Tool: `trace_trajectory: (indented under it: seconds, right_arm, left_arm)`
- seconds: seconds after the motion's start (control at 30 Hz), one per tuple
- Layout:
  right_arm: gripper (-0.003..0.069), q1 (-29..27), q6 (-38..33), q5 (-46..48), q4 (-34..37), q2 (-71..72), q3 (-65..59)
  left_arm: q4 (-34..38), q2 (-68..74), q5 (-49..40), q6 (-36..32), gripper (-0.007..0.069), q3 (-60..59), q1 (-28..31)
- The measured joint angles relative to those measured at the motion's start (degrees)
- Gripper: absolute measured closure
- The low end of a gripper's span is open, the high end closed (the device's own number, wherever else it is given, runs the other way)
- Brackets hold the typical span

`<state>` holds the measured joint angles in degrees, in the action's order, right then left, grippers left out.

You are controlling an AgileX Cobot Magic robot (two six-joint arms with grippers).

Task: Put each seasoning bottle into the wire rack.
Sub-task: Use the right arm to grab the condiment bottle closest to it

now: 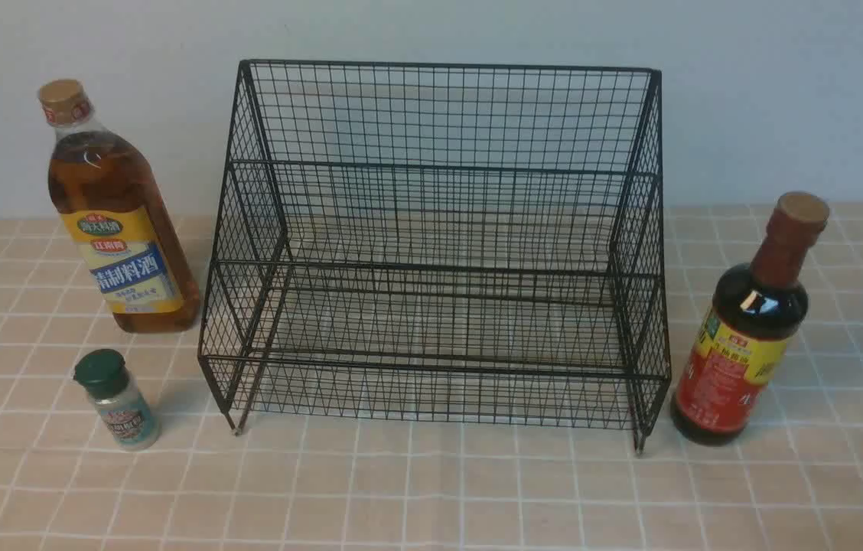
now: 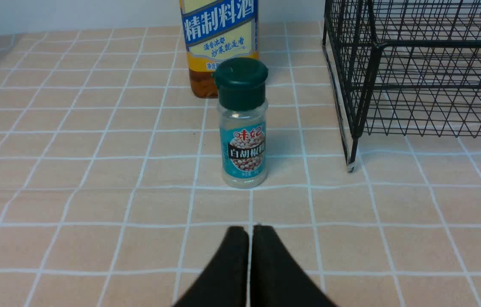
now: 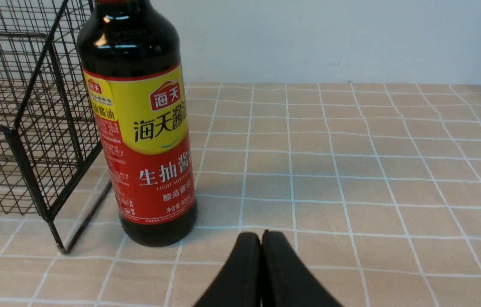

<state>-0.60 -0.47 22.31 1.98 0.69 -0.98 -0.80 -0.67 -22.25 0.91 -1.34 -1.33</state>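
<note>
the wire rack (image 1: 443, 66) stands in the middle of the checked tablecloth (image 1: 431, 490) with its tall back toward the pale wall (image 1: 783, 92). all three bottles stand outside it on the cloth. on the robot's left the tall amber bottle (image 1: 122, 229) is upright close beside the rack's sloped side; whether the two touch i cannot tell. the little green-capped shaker (image 1: 118, 402) stands nearer the robot, apart from that bottle and from the rack's front leg. on the right the dark sauce bottle (image 1: 745, 337) stands upright just beside the rack's front corner, with a narrow gap between them.

the left gripper (image 2: 250, 232) sits low near the cloth, facing the shaker. its two black fingers are pressed together with only a hairline seam between them, and they hold nothing. the right gripper (image 3: 261, 236) is the same (closed tip to tip, empty), and the sauce bottle is near, just ahead of it.
</note>
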Motion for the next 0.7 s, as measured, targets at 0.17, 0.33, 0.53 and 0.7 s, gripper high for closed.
trace_trajectory:
  seconds: [0.17, 0.33, 0.53, 0.7]
  right_arm:
    - [0.0671, 0.00, 0.00, 0.00, 0.00, 0.00, 0.00]
    - [0.0671, 0.00, 0.00, 0.00, 0.00, 0.00, 0.00]
    - [0.0671, 0.00, -0.43, 0.00, 0.00, 0.00, 0.00]
    - [0.0671, 0.00, -0.43, 0.00, 0.00, 0.00, 0.00]
  left_arm:
    - [0.00, 0.00, 0.00, 0.00, 0.0631, 0.00, 0.00]
    - [0.00, 0.00, 0.00, 0.00, 0.0631, 0.00, 0.00]
    - [0.00, 0.00, 0.00, 0.00, 0.0631, 0.00, 0.00]
    - [0.00, 0.00, 0.00, 0.00, 0.0631, 0.00, 0.00]
